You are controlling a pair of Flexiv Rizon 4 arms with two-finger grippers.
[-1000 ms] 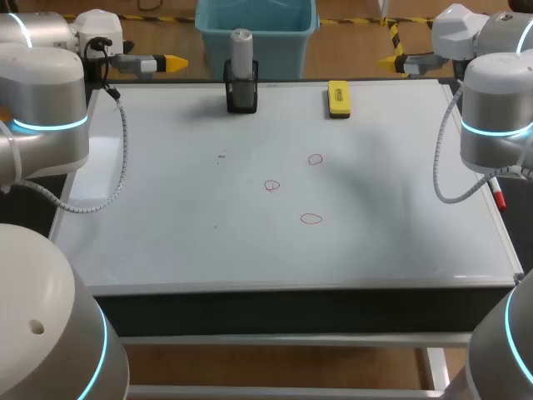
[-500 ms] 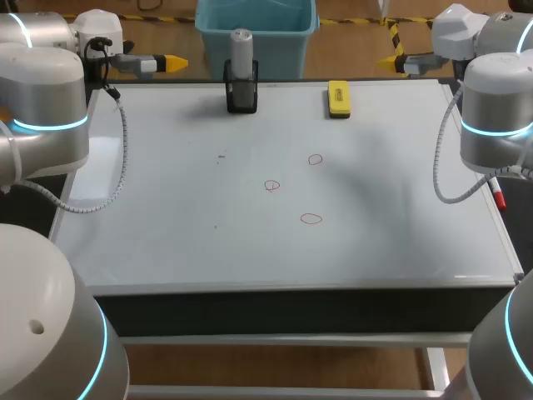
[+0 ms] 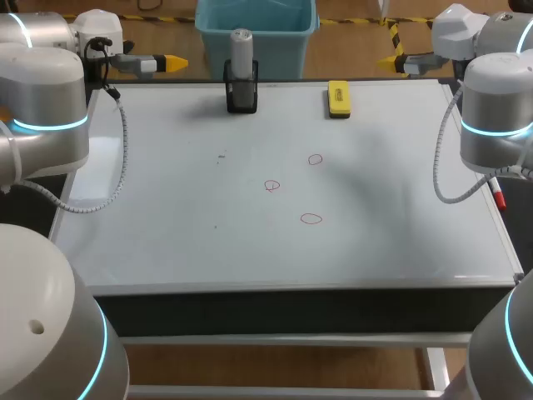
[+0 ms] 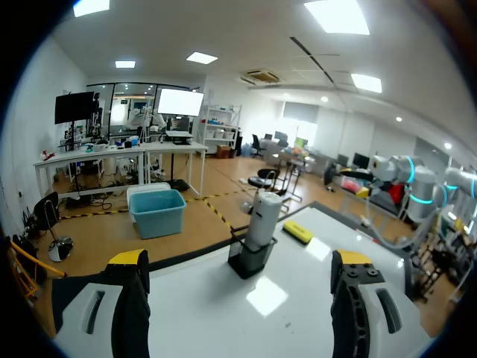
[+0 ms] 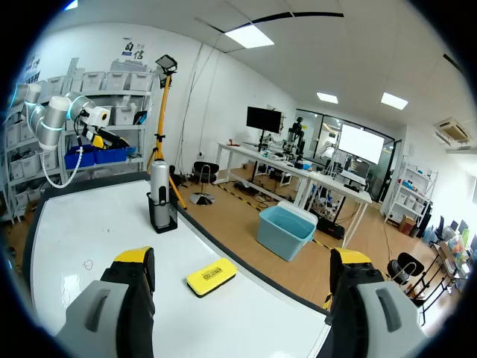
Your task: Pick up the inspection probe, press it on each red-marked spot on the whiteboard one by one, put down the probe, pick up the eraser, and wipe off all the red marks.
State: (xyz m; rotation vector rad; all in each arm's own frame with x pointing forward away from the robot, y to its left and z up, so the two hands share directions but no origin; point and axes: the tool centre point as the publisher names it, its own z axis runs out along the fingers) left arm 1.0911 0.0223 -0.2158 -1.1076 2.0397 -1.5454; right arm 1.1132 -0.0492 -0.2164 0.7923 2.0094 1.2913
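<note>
The inspection probe stands upright, long axis vertical and rounded end up, in a black holder at the whiteboard's far edge. It is ahead of the left jaws and well apart from both pairs. Both left jaws and right jaws are spread and hold nothing. The yellow eraser lies along the same edge, and three red marks sit mid-board.

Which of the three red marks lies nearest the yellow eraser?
The rearmost mark, a small red loop just in front of the eraser. The middle mark lies further left, and the front mark sits closest to the front edge of the whiteboard.
</note>
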